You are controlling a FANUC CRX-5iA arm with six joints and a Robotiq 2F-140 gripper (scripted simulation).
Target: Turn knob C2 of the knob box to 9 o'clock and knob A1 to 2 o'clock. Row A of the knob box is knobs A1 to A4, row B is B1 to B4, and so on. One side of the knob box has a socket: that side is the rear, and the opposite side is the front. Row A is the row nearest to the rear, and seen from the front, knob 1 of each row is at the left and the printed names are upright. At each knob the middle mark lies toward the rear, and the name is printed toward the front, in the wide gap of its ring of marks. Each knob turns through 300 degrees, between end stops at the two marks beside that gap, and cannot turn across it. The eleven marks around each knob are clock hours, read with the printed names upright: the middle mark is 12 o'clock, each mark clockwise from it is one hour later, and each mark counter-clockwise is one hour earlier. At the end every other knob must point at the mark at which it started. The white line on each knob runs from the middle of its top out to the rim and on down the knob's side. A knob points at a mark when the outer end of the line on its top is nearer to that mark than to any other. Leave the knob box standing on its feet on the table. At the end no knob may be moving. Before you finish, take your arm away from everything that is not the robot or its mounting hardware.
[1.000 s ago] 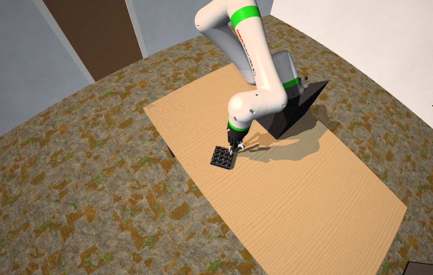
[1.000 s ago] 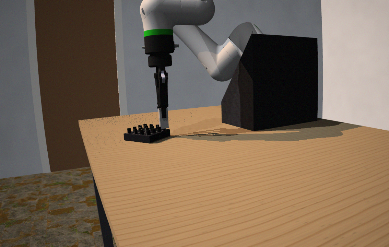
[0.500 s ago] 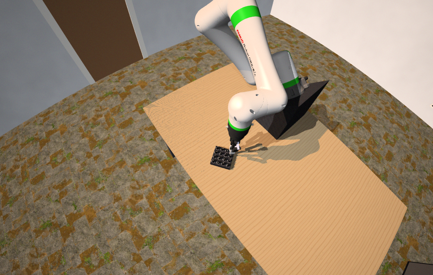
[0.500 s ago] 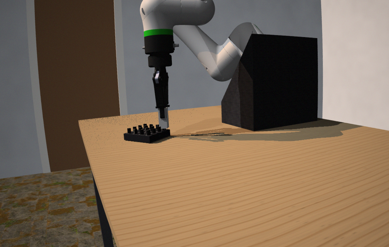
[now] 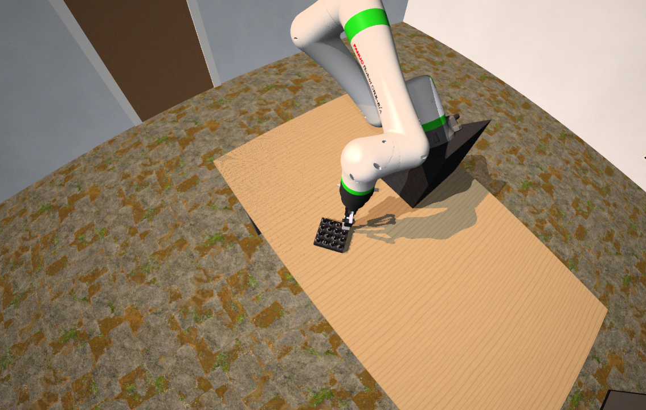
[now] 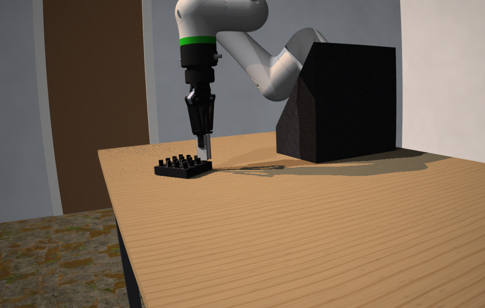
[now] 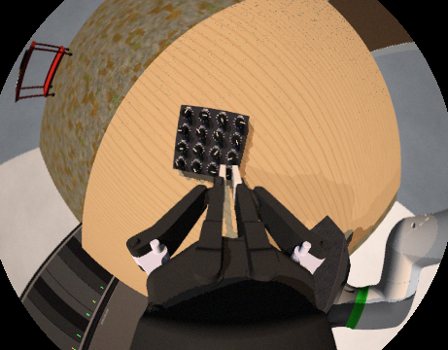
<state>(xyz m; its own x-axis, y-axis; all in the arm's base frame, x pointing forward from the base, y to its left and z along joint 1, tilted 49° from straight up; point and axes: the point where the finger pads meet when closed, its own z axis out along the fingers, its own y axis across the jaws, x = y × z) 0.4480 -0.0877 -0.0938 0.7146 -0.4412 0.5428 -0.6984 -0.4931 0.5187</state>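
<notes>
The black knob box stands flat on the table with its knobs up. My gripper points straight down at the box corner nearest the arm. Its pale fingertips are nearly together, shut on the corner knob, which fits A1 by its place. The fingers hide most of that knob and its line. Knob C2 is two rows farther up and one column to the left in the wrist view, clear of the fingers; its line is too small to read surely. The socket is not visible.
The wooden table bears the box near one long edge. The black arm pedestal stands behind and to the right in the exterior view. Neighbouring knobs stand close beside the fingers.
</notes>
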